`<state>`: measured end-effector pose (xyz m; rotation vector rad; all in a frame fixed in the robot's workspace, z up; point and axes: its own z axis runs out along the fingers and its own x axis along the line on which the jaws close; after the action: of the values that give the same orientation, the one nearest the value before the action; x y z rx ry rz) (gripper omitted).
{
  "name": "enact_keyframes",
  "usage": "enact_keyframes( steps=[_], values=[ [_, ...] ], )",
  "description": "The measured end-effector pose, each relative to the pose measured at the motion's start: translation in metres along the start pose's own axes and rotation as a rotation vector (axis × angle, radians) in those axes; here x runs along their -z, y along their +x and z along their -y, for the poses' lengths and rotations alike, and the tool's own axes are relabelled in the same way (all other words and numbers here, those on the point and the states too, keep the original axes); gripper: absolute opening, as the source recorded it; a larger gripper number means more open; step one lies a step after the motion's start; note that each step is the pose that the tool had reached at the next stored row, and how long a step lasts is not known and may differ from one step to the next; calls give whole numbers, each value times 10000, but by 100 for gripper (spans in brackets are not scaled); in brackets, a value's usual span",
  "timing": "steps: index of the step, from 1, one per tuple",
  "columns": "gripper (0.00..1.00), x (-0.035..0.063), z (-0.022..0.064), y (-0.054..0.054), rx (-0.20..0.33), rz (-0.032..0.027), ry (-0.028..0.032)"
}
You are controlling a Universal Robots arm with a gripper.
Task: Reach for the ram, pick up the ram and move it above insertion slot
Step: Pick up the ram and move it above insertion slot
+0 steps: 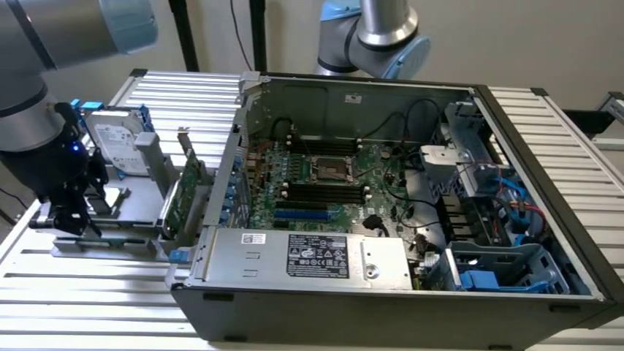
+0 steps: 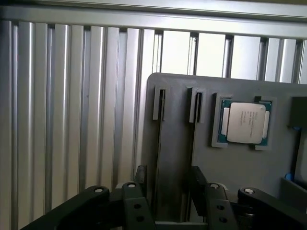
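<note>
The gripper [image 2: 168, 175] hangs low over the grey tray [image 2: 240, 163], its two black fingers [image 2: 140, 178] spread apart and grasping nothing. Between them runs a thin dark strip standing on edge in the tray's groove. I take it for the ram [image 2: 159, 143], seen from above, with a second groove [image 2: 195, 129] just beside it. The reach looks nearly complete and the pick-up not yet made. Closing here calls for the fingers to be square on both faces of the stick and clear of the neighbouring groove. Further along the tray sits a processor [image 2: 244, 122], and beyond it is the slatted table [image 2: 72, 120]. The open computer case [image 1: 507, 124] and its black memory slots [image 1: 322, 191] lie well apart, toward the exterior view's right.
</note>
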<state>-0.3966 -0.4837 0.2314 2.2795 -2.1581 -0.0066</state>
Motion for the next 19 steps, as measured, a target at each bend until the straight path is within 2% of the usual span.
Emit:
enact_keyframes(
  steps=[9, 19],
  values=[
    [48, -150, -1, 30, 37, 1, -19],
    [48, -215, 9, 51, 54, 1, -40]
  ],
)
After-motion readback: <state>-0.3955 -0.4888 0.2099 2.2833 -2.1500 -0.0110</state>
